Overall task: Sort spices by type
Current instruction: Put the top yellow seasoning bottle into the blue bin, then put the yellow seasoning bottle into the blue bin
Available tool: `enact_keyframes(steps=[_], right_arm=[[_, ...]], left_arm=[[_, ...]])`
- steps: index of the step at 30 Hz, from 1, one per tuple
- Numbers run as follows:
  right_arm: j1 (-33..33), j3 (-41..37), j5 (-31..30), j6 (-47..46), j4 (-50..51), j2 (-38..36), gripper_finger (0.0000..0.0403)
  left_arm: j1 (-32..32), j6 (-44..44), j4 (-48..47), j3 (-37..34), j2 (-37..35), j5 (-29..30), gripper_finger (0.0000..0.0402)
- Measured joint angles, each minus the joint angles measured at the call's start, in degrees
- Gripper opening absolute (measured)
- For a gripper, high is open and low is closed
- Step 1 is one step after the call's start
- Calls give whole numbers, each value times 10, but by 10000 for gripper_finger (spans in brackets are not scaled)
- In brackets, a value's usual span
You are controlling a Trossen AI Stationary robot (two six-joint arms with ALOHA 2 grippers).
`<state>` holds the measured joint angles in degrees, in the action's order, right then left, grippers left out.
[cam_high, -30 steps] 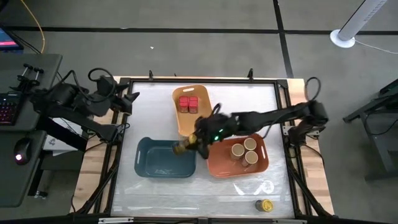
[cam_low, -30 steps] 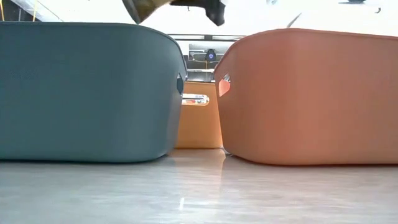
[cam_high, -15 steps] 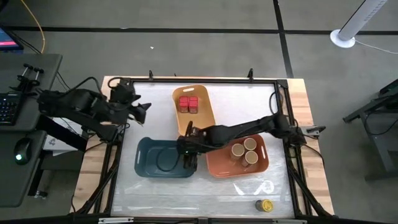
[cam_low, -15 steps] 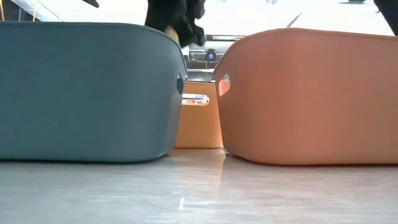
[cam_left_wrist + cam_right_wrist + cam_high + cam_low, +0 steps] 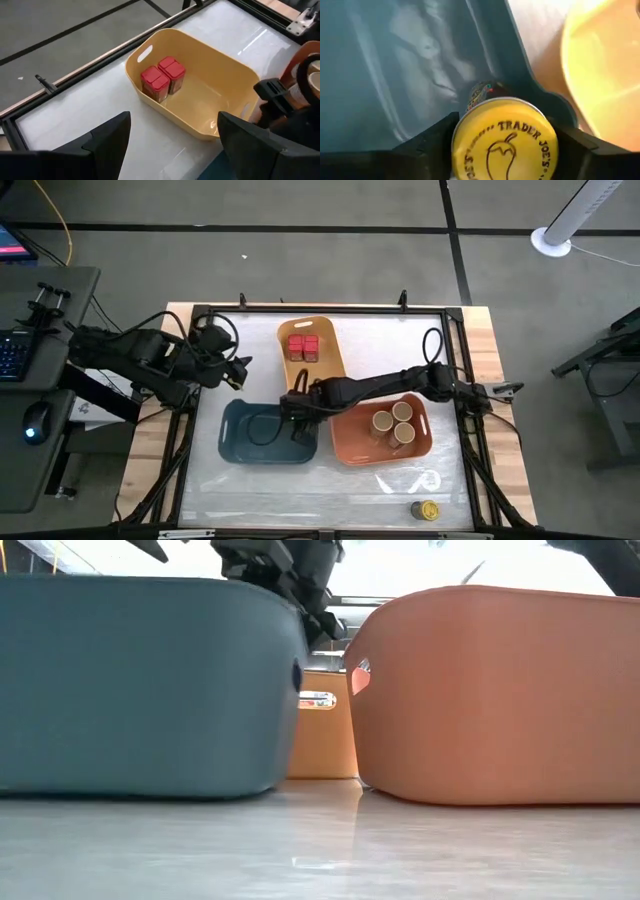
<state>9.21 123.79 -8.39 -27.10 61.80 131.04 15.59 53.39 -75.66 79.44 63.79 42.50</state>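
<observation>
My right gripper (image 5: 300, 426) reaches down inside the teal bin (image 5: 240, 442), by its right wall, opening around a yellow-lidded jar (image 5: 504, 145); from above the gripper hides that jar. My left gripper (image 5: 175, 150) hovers open over the table, left of the yellow bin (image 5: 220, 125). Two red tins (image 5: 303, 347) stand side by side in the yellow bin. Three tan-lidded jars (image 5: 393, 423) stand in the orange bin (image 5: 350, 448). A second yellow-lidded jar (image 5: 427, 509) stands on the table near its near right corner. My right gripper is letting go of the jar's yellow lid (image 5: 470, 150), the two fingers (image 5: 432, 145) opening on opposite sides of the rim. The fingers come from above, pointing down. The jar is roughly upright below them inside the teal bin; whether its base is on the bin floor is hidden.
The teal bin (image 5: 140, 690) and orange bin (image 5: 490, 690) stand side by side with a narrow gap, the yellow bin (image 5: 320, 740) behind them. A raised metal frame (image 5: 320, 308) rims the table. Open table surface lies to the left and near side.
My right gripper has moved from above the teal bin's right rim down into the bin, carrying the yellow-lidded jar. My left gripper has moved toward the table's right, closer to the yellow bin.
</observation>
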Motion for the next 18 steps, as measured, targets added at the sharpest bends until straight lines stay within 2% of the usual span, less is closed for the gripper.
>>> enact_keyframes(steps=[3,5,13,18], right_arm=[[-6,0,9,-11,19,0,291],[-10,0,14,-11,21,0,309],[-18,0,16,4,17,-2,320],[-19,-1,19,49,5,-29,321]], left_arm=[[0,-10,0,0,0,0,282],[0,-18,0,0,0,0,282],[0,-30,-2,0,0,2,282],[0,-35,-31,0,0,3,282]])
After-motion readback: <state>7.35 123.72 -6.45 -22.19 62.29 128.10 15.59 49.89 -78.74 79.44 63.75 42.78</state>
